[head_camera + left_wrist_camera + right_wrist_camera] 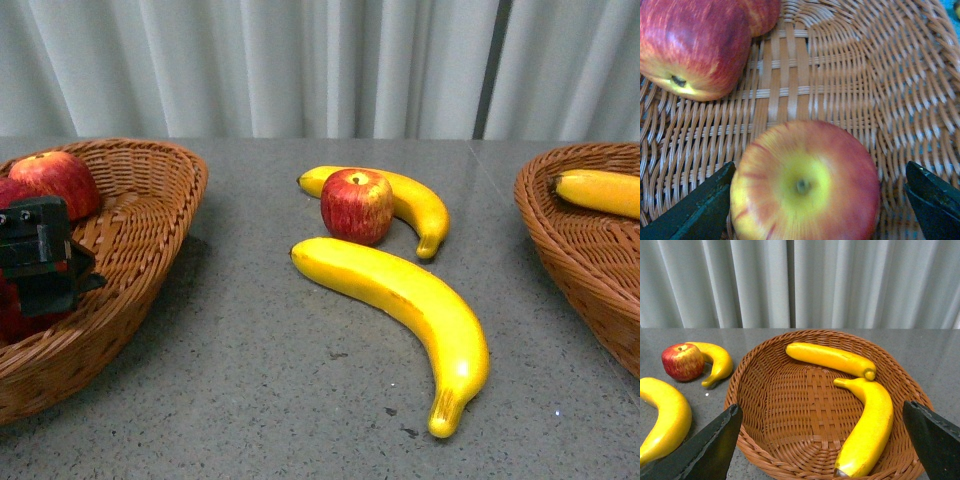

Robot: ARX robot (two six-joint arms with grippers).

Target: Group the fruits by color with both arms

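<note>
While the left gripper [821,167] is hovering inside the left basket [150,190], its jaws are standing open to either side of a red apple [805,185] that is resting stem-up on the weave. One finger is seemingly touching its skin and the other is standing apart. A second apple [690,45] and a third [762,12] are lying nearby. The right gripper [821,407] is hanging before the right basket [765,390], jaws likewise wide and holding nothing, with one banana [830,359] and another [867,430] lying inside. Three items are lying loose on the table [250,400], placed here by the front view. A lone apple [357,205] is sitting at centre, about 3 o'clock from the left jaws, stem up and round, offering no long axis. A small banana [415,205] is curling just behind it, its tip pointing toward 6 o'clock. A large banana [400,305] is lying just before the apple, its long axis running from 11 to 5 o'clock and its dark tip pointing toward 11. By colour the apple is likely falling to the left arm, the bananas to the right. The large one is reaching toward the right side, so a grip across its middle is looking soundest.
</note>
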